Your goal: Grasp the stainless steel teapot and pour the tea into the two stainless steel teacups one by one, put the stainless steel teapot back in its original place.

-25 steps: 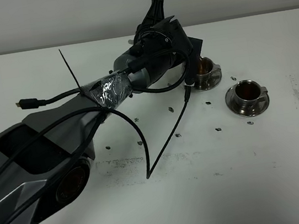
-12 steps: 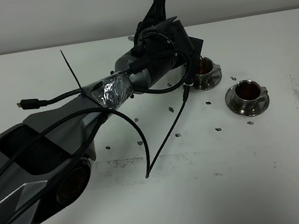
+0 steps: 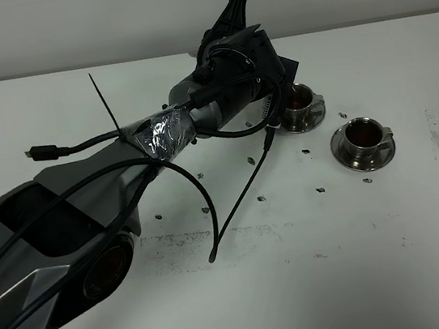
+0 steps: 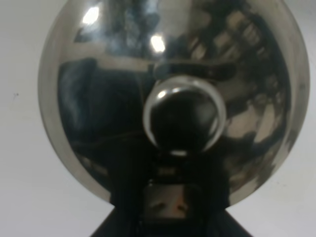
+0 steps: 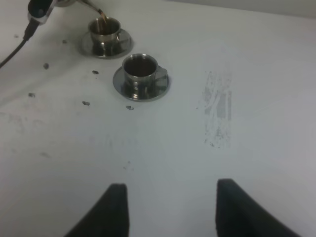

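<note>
ok so the teapot point(image 4: 98, 113) is up off the counter point(image 3: 380, 256) and tipped toward the far teacup point(image 5: 104, 30); from the right wrist view you can see the spout point(image 5: 88, 4) poking in with a thin brown stream of tea point(image 5: 100, 15) dropping into that cup; that's why the left arm point(image 3: 197, 118) is stretched so far across the middle, it has to hang the spout right over the rim.

the near teacup point(image 5: 140, 69) sits on its saucer point(image 5: 118, 84) just beside the far one, and it looks dark inside, so I'd guess that one is already poured and this is the second; then it's just the pot going back to its spot.

left fingers point(image 4: 123, 217) are pinched tight on the teapot at its edge on the handle side; the wrist cam looks straight down on the domed lid and knob point(image 4: 183, 118), so the pot lies right ahead of the fingers and touching them; the handle itself is hidden in the dark bit, can't see exactly how it's gripped; from the high camera the arm covers the pot completely.

right fingers point(image 5: 116, 210) are spread apart with nothing but bare counter between them, hanging well apart from both cups; seems parked out of the way so it doesn't bump the pour.
</note>
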### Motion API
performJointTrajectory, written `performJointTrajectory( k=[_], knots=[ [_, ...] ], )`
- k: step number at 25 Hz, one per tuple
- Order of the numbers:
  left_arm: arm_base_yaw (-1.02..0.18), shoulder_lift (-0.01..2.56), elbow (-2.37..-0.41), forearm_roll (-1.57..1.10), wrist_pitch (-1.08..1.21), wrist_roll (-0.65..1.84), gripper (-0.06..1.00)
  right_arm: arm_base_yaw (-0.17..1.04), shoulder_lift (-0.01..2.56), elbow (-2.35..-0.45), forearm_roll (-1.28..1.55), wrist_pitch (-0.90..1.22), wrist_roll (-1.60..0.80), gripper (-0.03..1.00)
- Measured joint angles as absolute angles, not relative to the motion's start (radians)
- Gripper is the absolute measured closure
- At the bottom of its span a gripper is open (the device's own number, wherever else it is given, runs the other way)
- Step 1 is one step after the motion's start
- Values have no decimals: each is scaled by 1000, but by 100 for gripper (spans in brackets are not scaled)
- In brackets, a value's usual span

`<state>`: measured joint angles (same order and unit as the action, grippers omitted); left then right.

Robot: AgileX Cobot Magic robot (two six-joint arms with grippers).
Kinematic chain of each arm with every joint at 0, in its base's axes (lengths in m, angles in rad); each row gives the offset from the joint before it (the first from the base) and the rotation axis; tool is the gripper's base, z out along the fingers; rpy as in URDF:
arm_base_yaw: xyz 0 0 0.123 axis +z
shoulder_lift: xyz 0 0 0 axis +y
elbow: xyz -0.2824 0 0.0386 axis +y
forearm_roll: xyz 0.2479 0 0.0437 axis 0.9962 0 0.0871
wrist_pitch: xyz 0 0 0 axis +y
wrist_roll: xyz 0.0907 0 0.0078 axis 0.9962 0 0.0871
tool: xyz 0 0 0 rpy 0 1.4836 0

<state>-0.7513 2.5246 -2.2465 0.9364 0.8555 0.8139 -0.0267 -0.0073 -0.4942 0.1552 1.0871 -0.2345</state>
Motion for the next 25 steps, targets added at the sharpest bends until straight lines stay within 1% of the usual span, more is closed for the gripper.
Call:
performJointTrajectory(
  k=[25],
  knots=[
    [-751, 2525, -2247, 972, 821, 882, 76, -27, -7, -494, 155, 1087, -234, 55]
  ],
)
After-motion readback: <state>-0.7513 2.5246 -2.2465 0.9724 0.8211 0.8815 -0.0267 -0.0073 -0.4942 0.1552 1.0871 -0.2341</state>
